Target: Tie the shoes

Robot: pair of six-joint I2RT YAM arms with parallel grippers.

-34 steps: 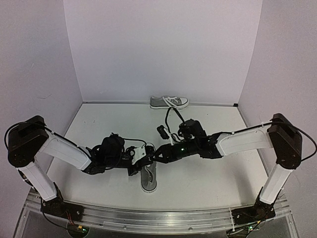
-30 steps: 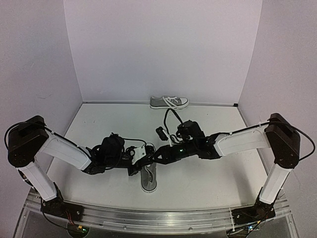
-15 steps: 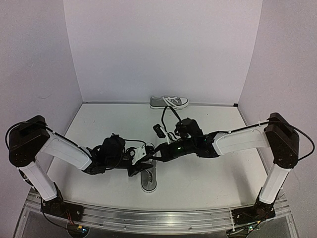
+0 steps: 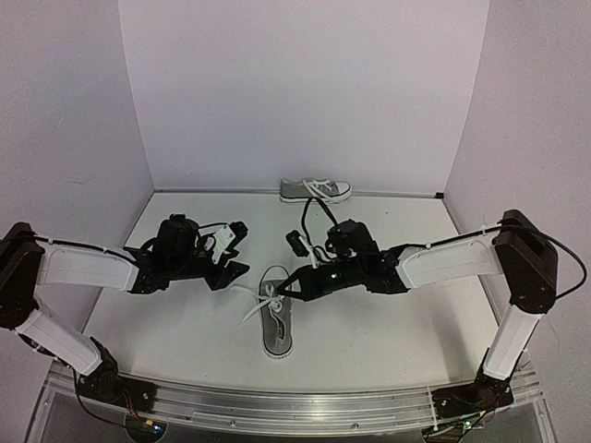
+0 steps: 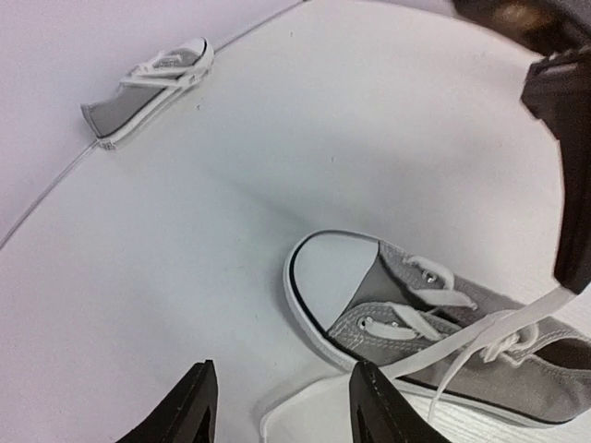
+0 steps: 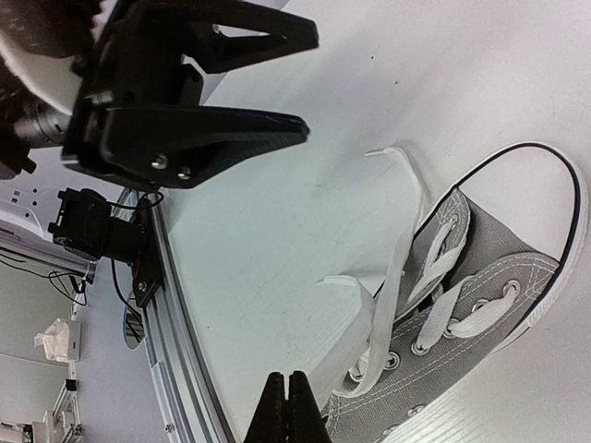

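One grey shoe with a white toe cap lies near the table's front middle, toe pointing away from me; it also shows in the left wrist view and the right wrist view. Its white laces trail loose to its left. My right gripper is shut just over the laced part, its fingertips pinched on a lace that runs taut from the shoe. My left gripper is open and empty, left of the shoe and apart from it; a lace end lies below its fingers. The second shoe stands on its sole at the back wall.
White walls close the table at the back and both sides. The metal rail runs along the front edge. The left gripper shows at the top of the right wrist view, and the right gripper at the left wrist view's right edge.
My left gripper has let go, opened and pulled back to the left, away from the shoe. The laces now trail out left of the shoe. The right gripper has shifted slightly left.
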